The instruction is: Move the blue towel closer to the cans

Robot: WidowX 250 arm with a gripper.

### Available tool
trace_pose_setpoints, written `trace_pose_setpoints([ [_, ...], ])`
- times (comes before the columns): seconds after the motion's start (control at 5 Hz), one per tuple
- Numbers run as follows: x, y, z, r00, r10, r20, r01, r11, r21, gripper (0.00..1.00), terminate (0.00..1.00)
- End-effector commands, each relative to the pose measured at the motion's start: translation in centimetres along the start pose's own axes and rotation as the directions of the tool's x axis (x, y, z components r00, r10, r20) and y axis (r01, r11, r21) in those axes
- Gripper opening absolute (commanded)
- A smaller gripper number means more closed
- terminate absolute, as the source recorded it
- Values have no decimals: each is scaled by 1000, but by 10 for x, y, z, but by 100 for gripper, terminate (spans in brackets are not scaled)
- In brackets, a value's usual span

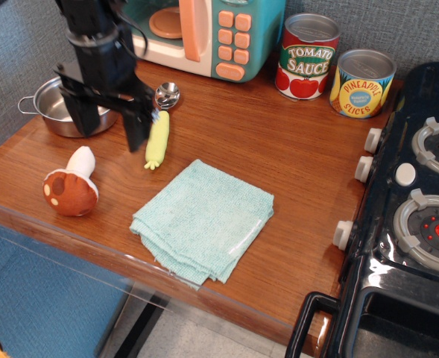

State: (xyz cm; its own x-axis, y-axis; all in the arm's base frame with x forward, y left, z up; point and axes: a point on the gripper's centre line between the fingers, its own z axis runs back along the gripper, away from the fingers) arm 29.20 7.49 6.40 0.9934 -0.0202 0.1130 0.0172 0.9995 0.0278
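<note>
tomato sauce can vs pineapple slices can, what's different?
The Tomato Sauce can is taller, red and green; the Pineapple Slices can is shorter and yellow. The Tomato Sauce can stands nearer the toy microwave, the Pineapple Slices can nearer the stove. Both are upright, steel-topped, against the back wall.

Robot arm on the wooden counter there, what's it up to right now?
The arm's tool is open and holds nothing, hanging above the counter between the steel pot and the spoon with the yellow-green handle. The blue towel lies folded and untouched near the front edge, well away from the tomato sauce can and the pineapple slices can at the back by the toy microwave. So the towel has not been picked up yet.
</note>
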Motion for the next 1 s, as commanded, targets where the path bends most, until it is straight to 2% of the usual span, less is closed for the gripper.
trace_pose_setpoints([
  [0.0,-24,-48,-23,994,-109,32,107,993,59,100,0],
  [0.2,-30,-63,-35,989,-145,10,143,986,83,100,0],
  [0.4,-31,-70,-38,987,-162,8,161,983,93,100,0],
  [0.6,-28,-71,-43,988,-153,-4,153,985,80,100,0],
  [0.8,-13,-66,-52,993,-112,-28,114,990,80,100,0],
])
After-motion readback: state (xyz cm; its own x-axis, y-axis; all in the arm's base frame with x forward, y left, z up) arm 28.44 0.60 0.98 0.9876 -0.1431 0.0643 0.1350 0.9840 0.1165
